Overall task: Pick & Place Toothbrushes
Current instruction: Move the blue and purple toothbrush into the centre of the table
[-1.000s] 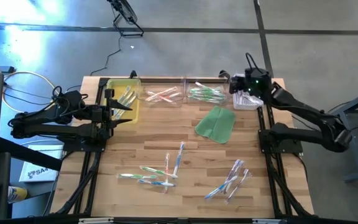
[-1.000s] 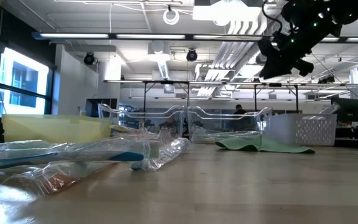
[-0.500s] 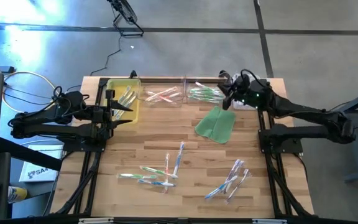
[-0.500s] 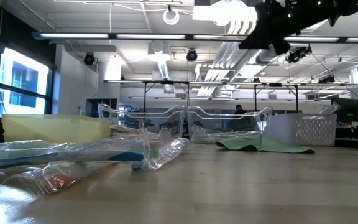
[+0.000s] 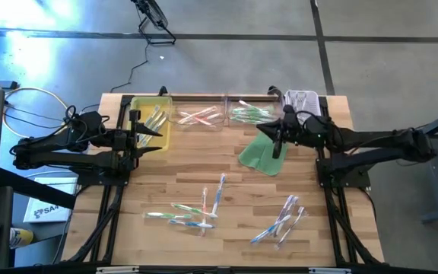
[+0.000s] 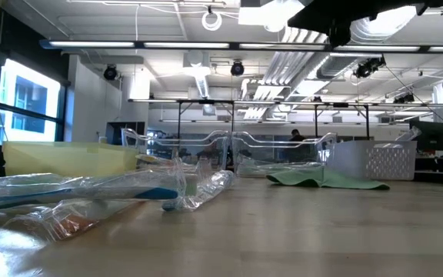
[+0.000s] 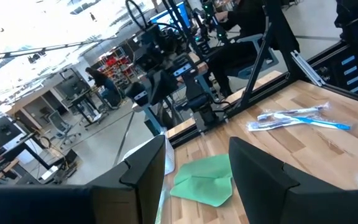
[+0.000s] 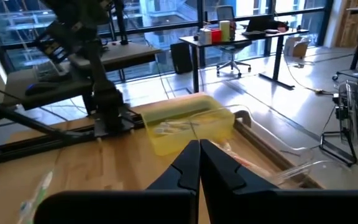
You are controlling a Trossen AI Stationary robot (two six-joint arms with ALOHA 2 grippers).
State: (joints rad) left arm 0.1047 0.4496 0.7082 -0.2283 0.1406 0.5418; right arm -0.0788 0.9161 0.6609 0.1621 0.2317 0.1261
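Wrapped toothbrushes lie loose on the wooden table in two clusters, one near the middle (image 5: 196,209) and one near the right (image 5: 284,219); the low view shows some close up (image 6: 91,192). More lie in the yellow bin (image 5: 152,122), two clear bins (image 5: 200,116) (image 5: 251,114) and a white basket (image 5: 301,100) along the far edge. My right gripper (image 5: 268,132) (image 8: 199,163) hangs shut and empty, level, above the green cloth (image 5: 263,152). My left gripper (image 5: 154,131) (image 7: 197,174) stands open and empty over the yellow bin's near side.
The green cloth lies flat under my right gripper, near the far right. The four containers line the far edge. Bare wood lies between the cloth and the loose toothbrushes. Arm frames run along both side edges (image 5: 109,198) (image 5: 341,205).
My right gripper has swung away from the white basket at the far right corner, toward the table's left and slightly nearer, and now hangs over the green cloth. It has turned to point toward the left arm. It carries nothing.
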